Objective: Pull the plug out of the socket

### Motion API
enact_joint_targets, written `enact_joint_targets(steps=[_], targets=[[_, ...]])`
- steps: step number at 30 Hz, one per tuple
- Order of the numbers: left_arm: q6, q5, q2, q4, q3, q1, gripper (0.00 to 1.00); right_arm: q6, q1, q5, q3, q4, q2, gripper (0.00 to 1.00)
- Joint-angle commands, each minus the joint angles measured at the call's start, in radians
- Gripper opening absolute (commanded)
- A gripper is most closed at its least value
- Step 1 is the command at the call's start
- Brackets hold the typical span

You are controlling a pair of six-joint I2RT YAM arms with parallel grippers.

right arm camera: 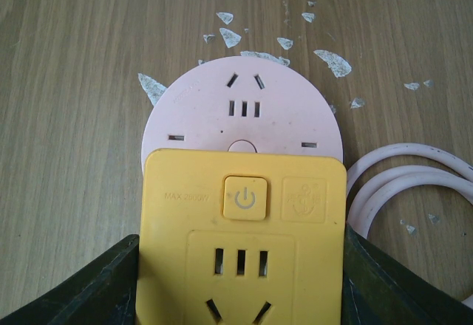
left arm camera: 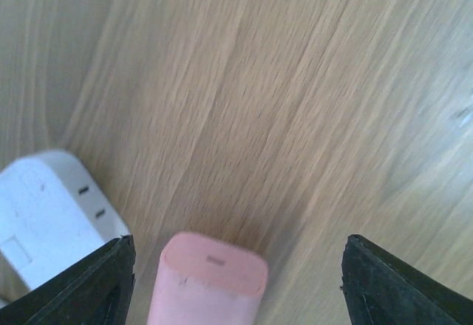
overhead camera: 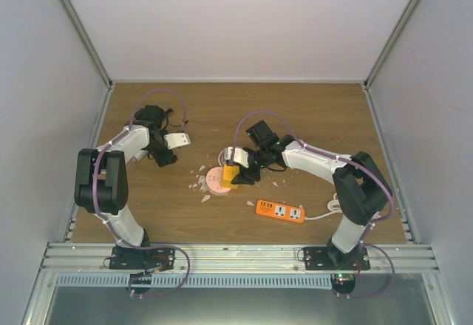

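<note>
Two arms work over the wooden table (overhead camera: 310,111), and only the right one is on the job. The right gripper (overhead camera: 240,176) reaches in towards the table's middle and pinches the yellow plug (right arm camera: 244,214) by its two side edges, a hold that looks suited to drawing it straight off. That plug sits on the right part of the round pink socket (right arm camera: 244,111), whose left outlets lie bare. Whether the pins are seated I cannot tell. The left gripper (left arm camera: 238,273) hangs well apart to the left, fingers spread wide and gripping nothing; a pink block (left arm camera: 211,281) shows between them, touching neither, with a white adapter (left arm camera: 44,214) just beside it. Nothing pins the socket down, so I judge it may lift with the plug. An orange power strip (overhead camera: 281,210) lies nearer the bases, out of the way. The socket's pink cable (right arm camera: 399,185) loops behind it, and white scraps (right arm camera: 329,60) litter the left rim.
</note>
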Motion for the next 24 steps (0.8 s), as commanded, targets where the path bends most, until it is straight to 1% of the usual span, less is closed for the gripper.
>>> enact_joint_targets(steps=[1, 3, 5, 9, 15, 21, 24], targets=[[-0.091, 0.297, -0.030, -0.068, 0.051, -0.006, 0.78, 0.002, 0.007, 0.022, 0.024, 0.012, 0.009, 0.31], [-0.146, 0.401, -0.041, -0.052, 0.040, -0.018, 0.78, 0.004, 0.009, 0.023, 0.026, 0.013, 0.012, 0.33], [-0.183, 0.466, -0.049, -0.030, 0.017, -0.040, 0.79, 0.004, 0.012, 0.027, 0.028, 0.013, 0.014, 0.34], [-0.260, 0.543, -0.061, 0.041, -0.039, -0.094, 0.79, 0.003, 0.020, 0.043, 0.029, 0.016, 0.014, 0.36], [-0.364, 0.674, -0.035, 0.079, -0.048, -0.126, 0.79, 0.007, 0.030, 0.068, 0.030, 0.019, 0.014, 0.41], [-0.376, 0.663, -0.008, 0.094, -0.079, -0.185, 0.81, 0.010, 0.036, 0.078, 0.038, 0.018, 0.015, 0.45], [-0.402, 0.620, -0.008, 0.141, -0.113, -0.211, 0.81, 0.011, 0.039, 0.083, 0.041, 0.017, 0.015, 0.48]])
